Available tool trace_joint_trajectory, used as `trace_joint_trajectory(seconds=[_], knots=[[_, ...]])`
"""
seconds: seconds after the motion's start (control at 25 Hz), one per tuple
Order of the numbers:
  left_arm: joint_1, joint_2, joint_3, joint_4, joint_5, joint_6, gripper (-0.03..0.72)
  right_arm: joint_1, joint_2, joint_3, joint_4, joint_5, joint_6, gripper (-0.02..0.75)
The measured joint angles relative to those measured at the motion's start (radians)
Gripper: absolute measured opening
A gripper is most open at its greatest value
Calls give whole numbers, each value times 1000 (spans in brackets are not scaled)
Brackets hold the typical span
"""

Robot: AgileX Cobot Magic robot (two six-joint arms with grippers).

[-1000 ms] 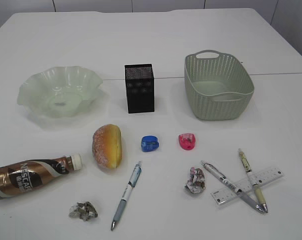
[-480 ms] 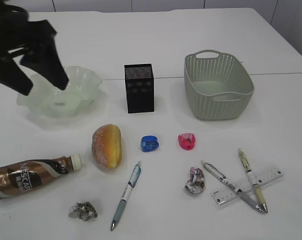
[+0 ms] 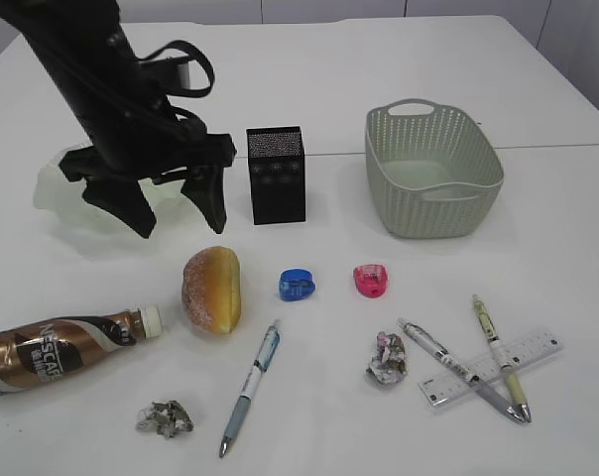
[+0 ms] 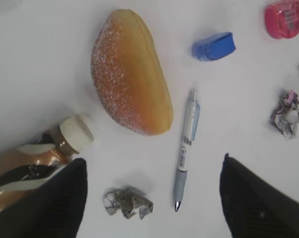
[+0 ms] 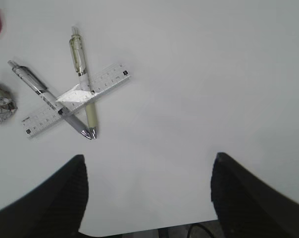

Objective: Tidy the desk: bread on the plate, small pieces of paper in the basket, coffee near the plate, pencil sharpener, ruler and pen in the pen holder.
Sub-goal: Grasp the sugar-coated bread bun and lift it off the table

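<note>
My left claw [image 3: 171,218] hangs spread and empty above the bread [image 3: 213,289], which lies on the desk [image 3: 379,79] just below it, long axis running toward me; right claw spread.

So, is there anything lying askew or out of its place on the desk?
Yes. The coffee lies on its side instead of standing. Two pens lie crossed over the ruler. The bread sits on the bare desk. Nothing looks spilled.
</note>
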Motion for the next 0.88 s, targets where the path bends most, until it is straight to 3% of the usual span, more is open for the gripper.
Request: trace_joint_trajectory(seconds=[0.4,0.88], knots=[[0,195,-155,38,-8,-14,620,0,0,0,15,-2,0,564],[0,316,-164,54,1,-30,623,0,0,0,22,-2,0,565]])
